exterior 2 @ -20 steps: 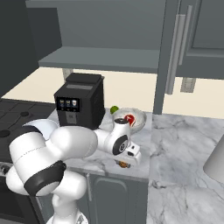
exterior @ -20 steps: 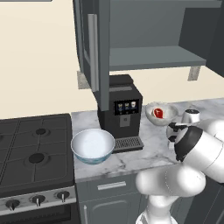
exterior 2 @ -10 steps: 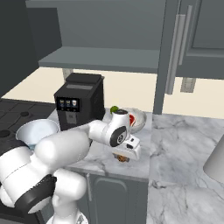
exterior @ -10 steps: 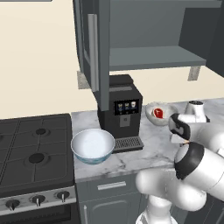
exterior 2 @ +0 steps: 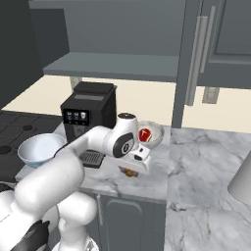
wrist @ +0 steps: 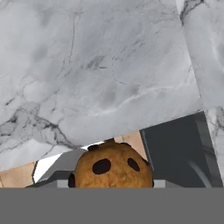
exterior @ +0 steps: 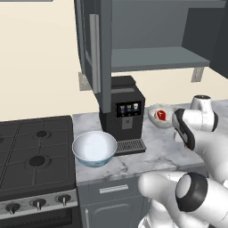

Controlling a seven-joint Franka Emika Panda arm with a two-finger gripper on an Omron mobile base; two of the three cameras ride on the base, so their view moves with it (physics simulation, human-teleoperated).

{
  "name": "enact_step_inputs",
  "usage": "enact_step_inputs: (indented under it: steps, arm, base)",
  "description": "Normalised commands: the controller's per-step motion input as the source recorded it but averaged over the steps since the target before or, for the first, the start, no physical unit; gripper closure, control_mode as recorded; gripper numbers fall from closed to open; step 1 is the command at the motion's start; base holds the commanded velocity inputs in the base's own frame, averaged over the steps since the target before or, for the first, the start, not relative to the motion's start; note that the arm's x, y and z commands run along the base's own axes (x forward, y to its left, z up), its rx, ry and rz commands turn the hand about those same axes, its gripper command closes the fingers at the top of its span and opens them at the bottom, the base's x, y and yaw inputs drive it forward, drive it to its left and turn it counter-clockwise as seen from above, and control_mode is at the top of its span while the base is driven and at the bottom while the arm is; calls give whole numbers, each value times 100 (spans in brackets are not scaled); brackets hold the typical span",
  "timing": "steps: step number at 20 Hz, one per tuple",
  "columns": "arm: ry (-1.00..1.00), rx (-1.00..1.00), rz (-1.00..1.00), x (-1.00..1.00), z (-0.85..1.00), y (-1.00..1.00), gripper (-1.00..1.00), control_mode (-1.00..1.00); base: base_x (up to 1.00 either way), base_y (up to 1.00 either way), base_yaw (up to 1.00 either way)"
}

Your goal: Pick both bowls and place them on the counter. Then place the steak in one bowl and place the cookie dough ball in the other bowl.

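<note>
Holding 1 cookie dough ball (wrist: 114, 167) between its jaws, gripper (exterior 2: 131, 169) lifted off counter (exterior 2: 206, 147) below, for carrying bowlward.

The cookie dough ball (wrist: 113, 166) is partly hidden by the end effector's fingertips, its underside cut off.

Brown cookie dough ball (wrist: 114, 166) with dark chips; grey-veined white counter (wrist: 100, 70).
</note>
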Motion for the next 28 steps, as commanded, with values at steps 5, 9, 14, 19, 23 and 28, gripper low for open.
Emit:
enact_step_inputs:
  steps: [5,9,14,19,23,28]
  arm:
    - [-3,0,3,-24,50,15,100,-100]
    - [-1,0,3,-29,50,8,100,-100]
    - [-5,0,1,-39,37,27,100,-100]
    - [-14,0,8,-32,24,41,100,-100]
    - [-14,0,10,-30,21,42,100,-100]
    - [-13,0,7,-22,28,42,100,-100]
  base:
    - [0,0,0]
    - [0,0,0]
    - [0,0,0]
    - [0,0,0]
    - [0,0,0]
    - [0,0,0]
